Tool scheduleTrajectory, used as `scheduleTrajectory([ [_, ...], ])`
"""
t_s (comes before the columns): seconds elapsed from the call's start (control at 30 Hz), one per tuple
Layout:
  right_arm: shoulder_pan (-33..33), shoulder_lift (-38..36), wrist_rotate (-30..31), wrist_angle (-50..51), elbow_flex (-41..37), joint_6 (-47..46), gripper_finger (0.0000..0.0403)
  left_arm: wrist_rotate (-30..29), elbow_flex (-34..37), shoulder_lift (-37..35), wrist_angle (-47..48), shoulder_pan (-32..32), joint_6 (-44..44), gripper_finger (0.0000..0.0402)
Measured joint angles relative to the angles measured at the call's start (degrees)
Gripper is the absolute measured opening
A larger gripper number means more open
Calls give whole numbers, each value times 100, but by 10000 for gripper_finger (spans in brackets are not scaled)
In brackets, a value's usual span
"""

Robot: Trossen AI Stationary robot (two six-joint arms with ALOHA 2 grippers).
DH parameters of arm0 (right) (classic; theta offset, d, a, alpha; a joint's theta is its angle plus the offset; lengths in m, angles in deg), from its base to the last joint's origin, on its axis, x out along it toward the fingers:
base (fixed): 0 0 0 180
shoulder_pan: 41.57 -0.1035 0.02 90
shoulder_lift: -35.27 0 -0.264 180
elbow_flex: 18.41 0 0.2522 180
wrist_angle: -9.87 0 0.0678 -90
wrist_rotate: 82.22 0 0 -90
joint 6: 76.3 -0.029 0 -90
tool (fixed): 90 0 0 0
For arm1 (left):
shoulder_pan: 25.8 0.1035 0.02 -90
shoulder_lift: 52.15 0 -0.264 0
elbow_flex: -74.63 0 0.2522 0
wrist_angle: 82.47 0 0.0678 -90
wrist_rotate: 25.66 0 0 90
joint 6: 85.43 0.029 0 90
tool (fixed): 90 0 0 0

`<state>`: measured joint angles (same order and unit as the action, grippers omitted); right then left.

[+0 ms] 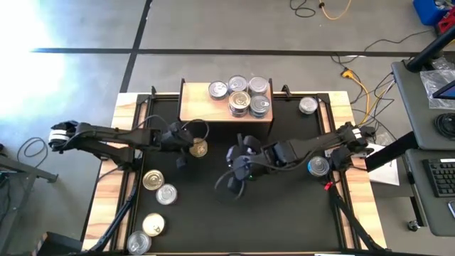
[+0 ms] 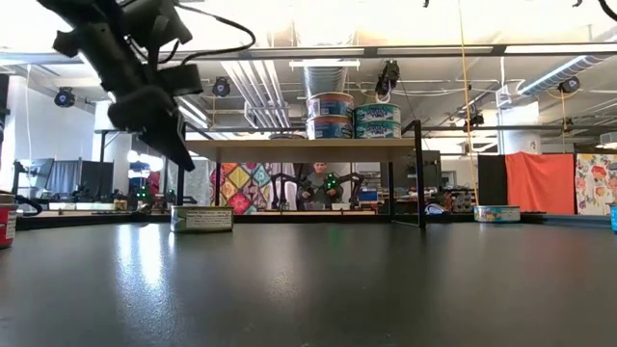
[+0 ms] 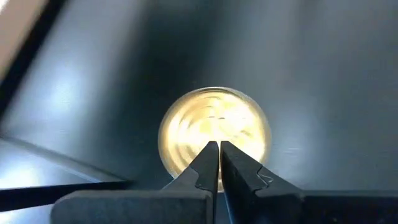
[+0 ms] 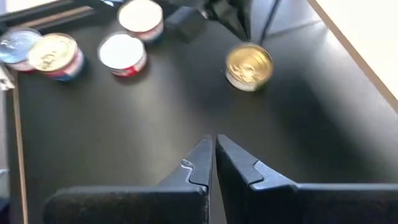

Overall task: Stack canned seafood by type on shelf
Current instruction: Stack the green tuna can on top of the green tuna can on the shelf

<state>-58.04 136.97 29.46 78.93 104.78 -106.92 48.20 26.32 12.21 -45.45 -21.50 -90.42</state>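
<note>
The shelf [image 1: 195, 107] stands at the table's far edge, its light board [image 2: 260, 145] on dark legs. Several silver-lidded cans [image 1: 249, 96] stand on its right half, stacked two high [image 2: 331, 116]. A gold-lidded can [image 1: 198, 148] stands on the black table in front of the shelf [image 2: 201, 219]. My left gripper [image 1: 186, 146] hangs shut just above and left of this can [image 3: 214, 127], with its tips [image 2: 183, 159] clear of it. Raised over the table's middle, my right gripper [image 4: 215, 146] is shut on nothing, with the gold can [image 4: 249, 65] ahead of it.
Several loose cans, gold and silver lidded, stand near the table's left near corner [image 1: 153, 210]. One silver can [image 1: 308, 106] stands right of the shelf, and a blue one [image 1: 318, 166] lies under the right arm. Bare black tabletop [image 1: 284, 213] stretches across the near middle.
</note>
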Motion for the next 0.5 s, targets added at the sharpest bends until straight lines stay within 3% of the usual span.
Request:
scheduleTrajectory([
  [0.1,-83,-227,269,-48,-474,-370,13,-812,353,-29,-537,-232,229,1],
  [0.23,-116,-546,418,-86,-1015,-780,13,-1036,805,-42,-1391,-488,393,1],
  [0.37,-143,-759,482,-138,-1437,-1054,13,-1127,1050,-48,-1875,-814,-392,1],
  [0.5,-155,-936,743,-167,-1731,-1142,13,-2114,1192,29,-2029,-1067,-1065,1],
])
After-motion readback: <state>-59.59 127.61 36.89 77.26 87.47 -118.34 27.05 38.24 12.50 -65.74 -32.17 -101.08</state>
